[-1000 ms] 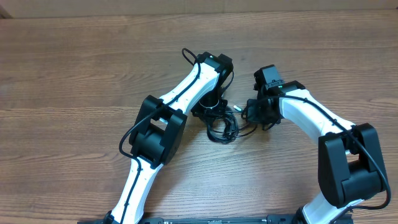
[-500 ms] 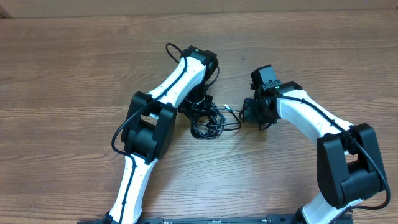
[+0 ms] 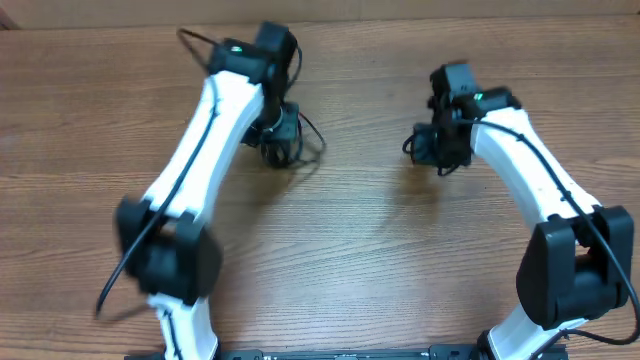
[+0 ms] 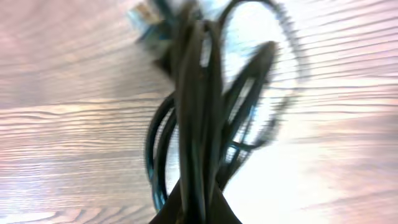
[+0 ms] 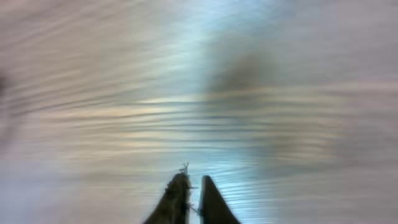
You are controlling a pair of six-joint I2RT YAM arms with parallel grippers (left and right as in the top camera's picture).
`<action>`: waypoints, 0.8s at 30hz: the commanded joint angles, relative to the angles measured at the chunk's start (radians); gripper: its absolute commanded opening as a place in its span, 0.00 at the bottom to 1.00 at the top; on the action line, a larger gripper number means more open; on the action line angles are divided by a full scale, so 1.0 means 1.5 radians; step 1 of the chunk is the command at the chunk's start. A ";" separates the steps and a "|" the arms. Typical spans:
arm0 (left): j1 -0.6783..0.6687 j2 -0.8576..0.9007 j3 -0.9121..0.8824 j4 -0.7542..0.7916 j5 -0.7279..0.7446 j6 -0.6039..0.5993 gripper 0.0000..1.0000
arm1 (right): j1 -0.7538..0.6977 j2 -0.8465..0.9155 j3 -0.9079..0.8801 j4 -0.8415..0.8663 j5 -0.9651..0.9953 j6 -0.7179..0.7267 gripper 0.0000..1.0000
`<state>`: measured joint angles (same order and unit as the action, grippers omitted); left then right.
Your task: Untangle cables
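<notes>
The cables [image 3: 292,148] are a bundle of thin black loops hanging from my left gripper [image 3: 280,128] at the upper left of the wooden table [image 3: 360,250]. In the left wrist view the cables [image 4: 205,112] rise blurred from between the shut jaws [image 4: 198,208], with a pale plug [image 4: 140,15] at the top left. My right gripper [image 3: 440,150] is far to the right of the bundle. In the right wrist view its jaws [image 5: 193,186] are slightly apart over bare wood, with no cable between them.
Thicker black wires run along both white arms [image 3: 210,110]. The right arm [image 3: 530,170] curves along the right side. The table's far edge [image 3: 400,18] runs across the top.
My left arm swung up and to the left, carrying the cable bundle away from the middle. My right gripper moved slightly up and right; no cable reaches it now.
</notes>
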<state>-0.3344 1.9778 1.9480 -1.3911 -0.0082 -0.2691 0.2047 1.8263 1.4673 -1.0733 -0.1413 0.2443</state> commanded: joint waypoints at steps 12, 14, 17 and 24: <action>-0.007 -0.023 0.007 -0.033 0.237 0.176 0.39 | -0.002 -0.002 0.069 0.014 -0.361 -0.134 0.47; -0.007 -0.010 0.007 -0.033 0.237 0.166 0.58 | -0.002 -0.002 0.069 0.007 -0.360 -0.134 0.48; -0.007 0.005 0.007 -0.032 0.228 0.146 0.64 | -0.002 -0.002 0.069 0.005 -0.361 -0.134 0.49; -0.013 0.045 0.007 -0.043 0.190 0.095 0.60 | -0.002 -0.002 0.069 -0.002 -0.361 -0.128 0.49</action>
<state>-0.3408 2.0094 1.9614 -1.4467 0.3012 -0.0826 0.2035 1.8263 1.5505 -1.0748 -0.6674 0.0547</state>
